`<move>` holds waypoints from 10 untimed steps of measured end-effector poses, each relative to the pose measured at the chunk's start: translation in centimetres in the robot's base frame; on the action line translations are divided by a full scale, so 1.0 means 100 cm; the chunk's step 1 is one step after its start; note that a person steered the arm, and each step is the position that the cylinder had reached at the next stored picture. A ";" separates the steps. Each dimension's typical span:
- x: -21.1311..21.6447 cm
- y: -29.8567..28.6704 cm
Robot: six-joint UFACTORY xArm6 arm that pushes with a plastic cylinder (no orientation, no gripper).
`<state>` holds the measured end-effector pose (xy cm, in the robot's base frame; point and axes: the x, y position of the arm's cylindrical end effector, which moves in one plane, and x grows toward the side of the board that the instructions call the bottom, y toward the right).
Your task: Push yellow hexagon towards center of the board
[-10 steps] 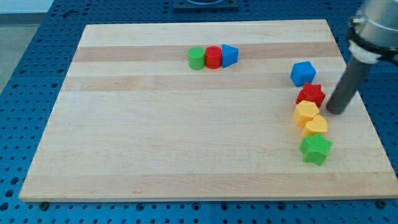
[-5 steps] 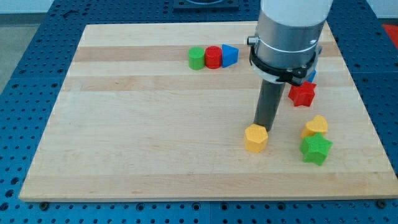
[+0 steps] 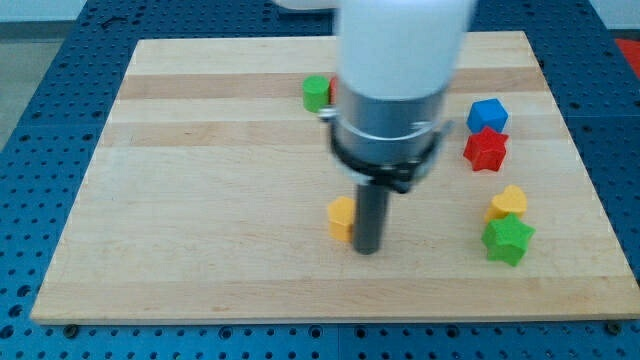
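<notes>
The yellow hexagon (image 3: 342,217) lies near the middle of the wooden board (image 3: 200,220), slightly toward the view's bottom. My tip (image 3: 367,248) stands right against its right side, partly covering it. The rod and the arm's body rise above it and hide the board behind.
A green block (image 3: 317,93) shows near the view's top; the arm hides what is to its right. A blue block (image 3: 488,115), a red star (image 3: 486,150), a yellow heart-like block (image 3: 508,203) and a green star (image 3: 507,239) stand at the view's right.
My tip swept from the view's right edge toward the middle, pushing the yellow hexagon leftward out of the column of blocks. The red star shifted slightly left; the arm now covers the red and blue blocks at top.
</notes>
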<state>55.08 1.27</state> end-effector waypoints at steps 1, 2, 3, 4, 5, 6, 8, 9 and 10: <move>-0.001 -0.059; -0.014 -0.089; -0.011 -0.089; 0.006 -0.071; 0.010 -0.035; 0.006 -0.012; -0.033 -0.018; -0.055 -0.031; -0.056 -0.013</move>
